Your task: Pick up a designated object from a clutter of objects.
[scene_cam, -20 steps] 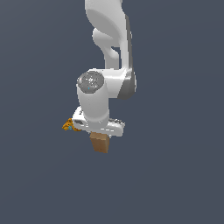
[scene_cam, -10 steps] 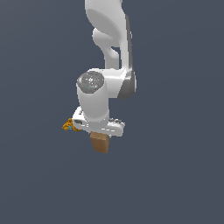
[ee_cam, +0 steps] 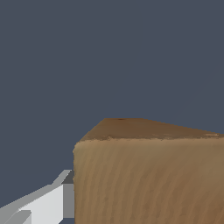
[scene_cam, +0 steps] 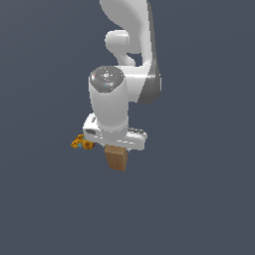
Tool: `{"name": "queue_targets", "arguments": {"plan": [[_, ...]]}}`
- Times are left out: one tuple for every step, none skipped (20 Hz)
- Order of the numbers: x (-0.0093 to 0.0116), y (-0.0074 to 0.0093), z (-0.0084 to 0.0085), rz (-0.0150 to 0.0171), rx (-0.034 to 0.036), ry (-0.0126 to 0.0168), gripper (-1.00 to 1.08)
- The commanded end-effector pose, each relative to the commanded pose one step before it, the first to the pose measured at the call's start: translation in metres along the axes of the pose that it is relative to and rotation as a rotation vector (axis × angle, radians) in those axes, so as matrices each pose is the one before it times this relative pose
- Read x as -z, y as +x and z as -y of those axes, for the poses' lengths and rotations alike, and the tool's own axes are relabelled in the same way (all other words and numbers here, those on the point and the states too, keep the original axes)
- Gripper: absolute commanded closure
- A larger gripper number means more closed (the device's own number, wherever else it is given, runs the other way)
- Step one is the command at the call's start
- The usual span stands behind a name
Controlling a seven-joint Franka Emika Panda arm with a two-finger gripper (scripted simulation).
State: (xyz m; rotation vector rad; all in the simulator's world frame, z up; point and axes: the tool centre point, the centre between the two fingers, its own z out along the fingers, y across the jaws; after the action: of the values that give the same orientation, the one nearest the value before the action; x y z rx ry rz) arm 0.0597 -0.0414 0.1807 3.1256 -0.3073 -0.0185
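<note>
Claw (scene_cam: 117,149) position: beneath the white wrist flange of the Panda arm (scene_cam: 112,99), pointing downward, with the brown block (scene_cam: 116,159) projecting directly below it. In the exterior view the fingers themselves are hidden behind the hand housing, so the grip is inferred: the block's upper end disappears into the claw and its visible part hangs under it, which suggests the claw is clenched on the block. The wrist view supports this reading. There the brown block (ee_cam: 148,175) fills the near field right in front of the camera, and one pale grey finger (ee_cam: 48,203) lies flat against its side face, touching it. The opposite finger is out of frame.

The block appears roughly upright, aligned with the claw's axis, which suits a side pinch on a tall rectangular body: opposing flat faces give the pads broad contact. Its grained surface looks like cardboard or wood.

The remaining clutter (scene_cam: 80,143), small orange and yellow pieces with a blue speck, sits to the exterior view's left of the claw, just beside the wrist flange in the picture and apart from the block. Whether the block's lower end is clear of the tabletop cannot be determined, since the uniform dark background gives no contact cue.

Judged stage: grasp made, lift under way or complete.
</note>
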Motion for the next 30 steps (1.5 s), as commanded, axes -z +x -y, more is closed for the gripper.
{"name": "queue_targets", "arguments": {"plan": [[0.02416, 0.00199, 0.00603, -0.01079, 0.00032, 0.00139, 1.08], [0.00868, -0.00013, 0.00256, 0.00000, 0.00000, 0.00000, 1.08], [0.00929, -0.00015, 0.00272, -0.00022, -0.00014, -0.00042, 1.08], [0.00969, -0.00011, 0.00286, 0.00000, 0.00000, 0.00000, 1.08], [0.01009, -0.00010, 0.00299, 0.00000, 0.00000, 0.00000, 1.08], [0.01040, -0.00009, 0.00308, 0.00000, 0.00000, 0.00000, 1.08], [0.01063, -0.00007, 0.00316, 0.00000, 0.00000, 0.00000, 1.08], [0.01080, -0.00005, 0.00322, 0.00000, 0.00000, 0.00000, 1.08], [0.01093, -0.00002, 0.00326, 0.00000, 0.00000, 0.00000, 1.08], [0.01090, 0.00000, 0.00326, 0.00000, 0.00000, 0.00000, 1.08], [0.01080, 0.00003, 0.00324, 0.00000, 0.00000, 0.00000, 1.08], [0.01071, 0.00006, 0.00323, 0.00000, 0.00000, 0.00000, 1.08], [0.01061, 0.00009, 0.00321, 0.00000, 0.00000, 0.00000, 1.08], [0.01052, 0.00013, 0.00319, 0.00000, 0.00000, 0.00000, 1.08], [0.01070, 0.00002, 0.00310, -0.00047, -0.00013, -0.00003, 1.08], [0.01031, 0.00020, 0.00316, 0.00000, 0.00000, 0.00000, 1.08], [0.01011, 0.00024, 0.00311, 0.00000, 0.00000, 0.00000, 1.08], [0.00953, 0.00027, 0.00295, 0.00000, 0.00000, 0.00000, 1.08], [0.00891, 0.00029, 0.00277, 0.00000, 0.00000, 0.00000, 1.08], [0.00840, 0.00028, 0.00244, -0.00005, 0.00006, 0.00048, 1.08], [0.00771, 0.00032, 0.00242, 0.00000, 0.00000, 0.00000, 1.08], [0.00714, 0.00033, 0.00225, 0.00000, 0.00000, 0.00000, 1.08], [0.00658, 0.00034, 0.00208, 0.00000, 0.00000, 0.00000, 1.08], [0.00602, 0.00036, 0.00192, 0.00000, 0.00000, 0.00000, 1.08], [0.00548, 0.00036, 0.00175, 0.00000, 0.00000, 0.00000, 1.08], [0.00496, 0.00036, 0.00159, 0.00000, 0.00000, 0.00000, 1.08], [0.00457, 0.00031, 0.00127, -0.00005, 0.00006, 0.00048, 1.08], [0.00400, 0.00033, 0.00129, 0.00000, 0.00000, 0.00000, 1.08], [0.00355, 0.00031, 0.00115, 0.00000, 0.00000, 0.00000, 1.08], [0.00312, 0.00029, 0.00102, 0.00000, 0.00000, 0.00000, 1.08]]}}
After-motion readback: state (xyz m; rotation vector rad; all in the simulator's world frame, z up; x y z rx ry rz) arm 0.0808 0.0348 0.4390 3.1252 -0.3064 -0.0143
